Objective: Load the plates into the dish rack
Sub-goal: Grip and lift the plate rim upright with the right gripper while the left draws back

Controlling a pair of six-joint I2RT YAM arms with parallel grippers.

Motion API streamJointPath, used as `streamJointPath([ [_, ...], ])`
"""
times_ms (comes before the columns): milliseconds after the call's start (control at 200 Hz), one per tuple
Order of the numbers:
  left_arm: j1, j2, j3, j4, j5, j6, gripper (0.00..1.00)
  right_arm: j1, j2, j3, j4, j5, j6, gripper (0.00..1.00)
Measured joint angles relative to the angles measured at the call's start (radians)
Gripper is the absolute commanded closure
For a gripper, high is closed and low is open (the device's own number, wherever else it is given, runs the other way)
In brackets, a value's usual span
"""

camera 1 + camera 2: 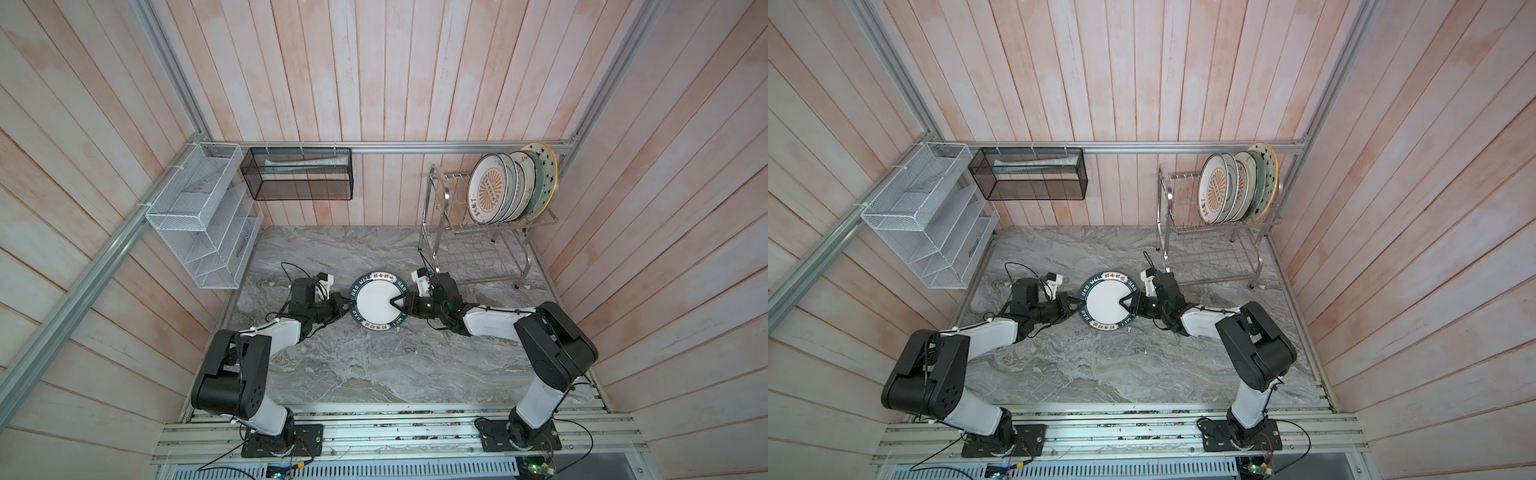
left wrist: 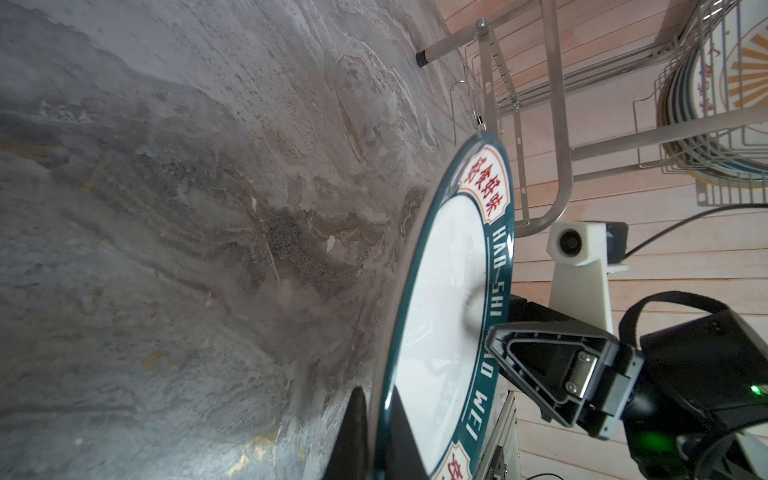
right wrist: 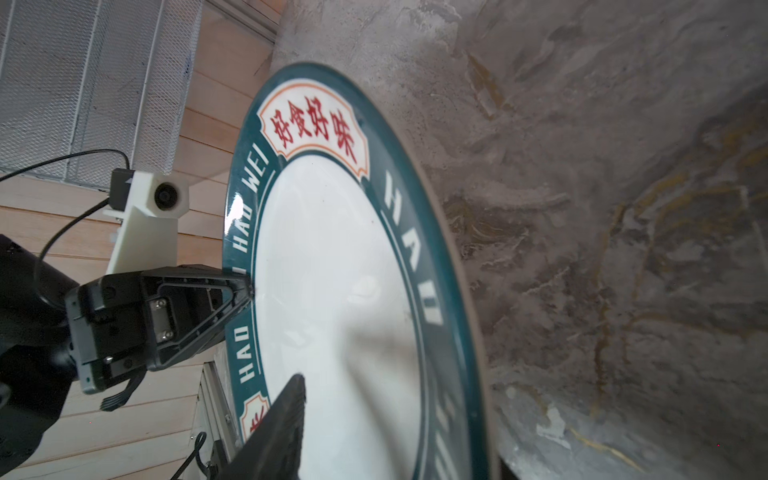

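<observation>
- In both top views, the dark-green lettered plate (image 1: 374, 301) is held up above the middle of the grey marbled bench (image 1: 353, 365), between the two arms.
- The left pincer (image 1: 345, 305) is clamping the plate's left rim with its jaws nearly together.
- The right pincer (image 1: 397, 302) is reaching in from the opposite side, with its upper finger lying over the white centre.
- The dish rack (image 1: 473, 266) is standing at the bench's back right corner, well apart from that plate.
- A row of plates (image 1: 511, 187) is standing on edge in the rack's upper tier. The sunburst plate (image 1: 488, 189) is facing front and the star-patterned plate (image 1: 546, 166) is at the rear.
- In a top view, the white mesh basket (image 1: 926, 232) and the black mesh box (image 1: 1027, 174) are hanging on the walls at the back left.
- In the left wrist view, the left pincer's fingers (image 2: 349, 449) are pinching the rim from both faces. The right pincer's upper finger (image 2: 503, 345) is reaching past the lettered band opposite, over the white centre.
- In the right wrist view, the right pincer's upper finger (image 3: 282, 424) is resting over the plate's white face. Its jaws are not yet gripping the plate. The left pincer (image 3: 248, 291) is biting the far rim.
</observation>
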Motion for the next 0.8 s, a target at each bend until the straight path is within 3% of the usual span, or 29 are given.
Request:
streamJointPath([
  [275,0.006,-0.038,-0.005,0.043,0.028,-0.014,1.0,-0.018,-0.06,0.0,-0.01,-0.01,0.008,0.9],
  [400,0.013,-0.045,-0.017,0.061,0.053,-0.012,1.0,-0.026,-0.102,0.0,-0.012,-0.026,0.041,1.0],
  [595,0.006,-0.067,-0.018,0.059,0.053,-0.007,0.68,-0.019,-0.128,0.0,-0.016,-0.033,0.011,1.0],
  [800,0.001,-0.099,-0.018,0.029,0.037,-0.005,0.65,-0.004,-0.158,0.002,-0.068,-0.021,-0.052,1.0],
])
